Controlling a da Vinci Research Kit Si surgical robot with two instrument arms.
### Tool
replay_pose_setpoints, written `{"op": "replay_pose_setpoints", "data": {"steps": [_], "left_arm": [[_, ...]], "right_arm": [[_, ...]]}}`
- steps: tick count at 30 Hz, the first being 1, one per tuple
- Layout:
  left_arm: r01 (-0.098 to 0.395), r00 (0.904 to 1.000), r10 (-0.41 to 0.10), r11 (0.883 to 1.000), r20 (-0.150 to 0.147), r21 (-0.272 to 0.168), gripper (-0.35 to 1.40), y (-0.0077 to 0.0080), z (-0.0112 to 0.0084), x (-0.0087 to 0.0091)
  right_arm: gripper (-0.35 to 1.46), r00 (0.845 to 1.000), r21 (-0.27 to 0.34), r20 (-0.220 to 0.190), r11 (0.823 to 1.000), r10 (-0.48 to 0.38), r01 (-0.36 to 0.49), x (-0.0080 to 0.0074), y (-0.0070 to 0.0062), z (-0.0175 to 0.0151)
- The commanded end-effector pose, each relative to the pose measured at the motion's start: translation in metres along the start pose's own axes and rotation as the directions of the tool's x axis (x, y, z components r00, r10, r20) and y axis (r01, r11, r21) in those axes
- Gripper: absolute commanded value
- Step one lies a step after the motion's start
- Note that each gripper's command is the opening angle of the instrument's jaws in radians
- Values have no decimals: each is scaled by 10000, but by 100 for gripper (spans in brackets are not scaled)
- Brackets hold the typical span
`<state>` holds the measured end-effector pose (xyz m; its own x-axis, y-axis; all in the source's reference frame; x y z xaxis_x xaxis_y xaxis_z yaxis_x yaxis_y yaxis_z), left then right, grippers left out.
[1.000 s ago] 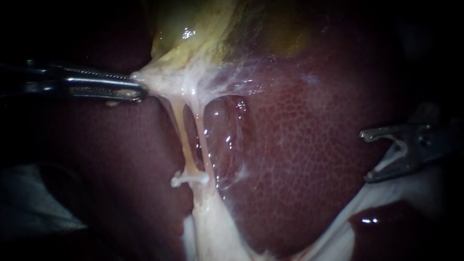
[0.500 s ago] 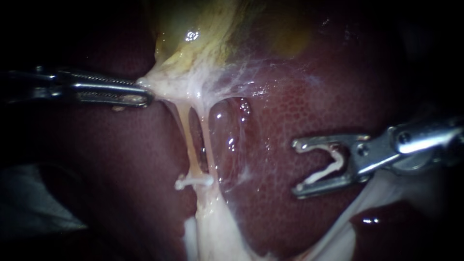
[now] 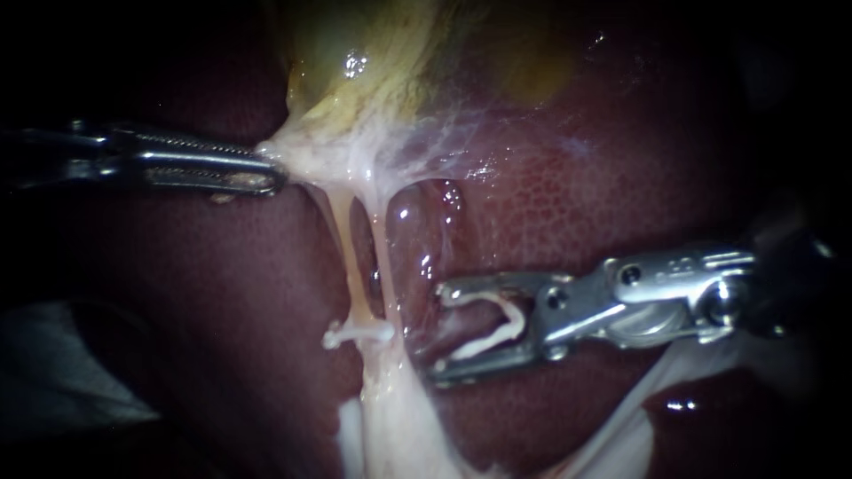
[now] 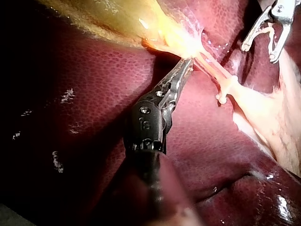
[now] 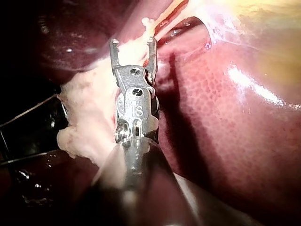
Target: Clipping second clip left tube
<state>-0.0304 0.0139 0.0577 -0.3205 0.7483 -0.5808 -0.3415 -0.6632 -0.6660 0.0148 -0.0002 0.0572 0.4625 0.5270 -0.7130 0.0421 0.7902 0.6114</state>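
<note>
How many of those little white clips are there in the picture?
2. The first clip sits clamped on a tube; the second clip is held between the right instrument's jaws, beside the tubes. More may be hidden.

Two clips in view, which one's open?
The clip in the right instrument's jaws, spread in a V, short of the tubes. The other clip sits closed across a tube.

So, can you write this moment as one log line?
left instrument: shut on tissue | right instrument: holds new clip, short of left tube | set clip: on left tube
</note>
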Motion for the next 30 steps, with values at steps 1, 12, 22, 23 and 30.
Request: {"op": "replay_pose_setpoints", "data": {"steps": [1, 12, 22, 23, 30], "left_arm": [[2, 10000, -2, 10000, 2, 0, -35, 0, 0, 0], [2, 10000, -2, 10000, 2, 2, -35, 0, -1, 0], [-3, 10000, 3, 10000, 6, -24, -35, 1, -1, -1], [-4, 10000, 4, 10000, 6, -23, -35, 0, -1, -1], [-5, 10000, 5, 10000, 6, -20, -35, 1, -1, -2]], "right_arm": [[49, 10000, -1, 15, 10000, 69, -69, 0, 1, 5], [49, 9992, 28, -53, 9992, 400, -400, -17, 23, 46], [50, 9980, 108, -10, 9980, 627, -627, -43, 45, 69], [50, 9982, 127, -4, 9981, 602, -602, -45, 47, 71], [50, 9979, 307, 6, 9974, 653, -653, -52, 52, 85]]}}
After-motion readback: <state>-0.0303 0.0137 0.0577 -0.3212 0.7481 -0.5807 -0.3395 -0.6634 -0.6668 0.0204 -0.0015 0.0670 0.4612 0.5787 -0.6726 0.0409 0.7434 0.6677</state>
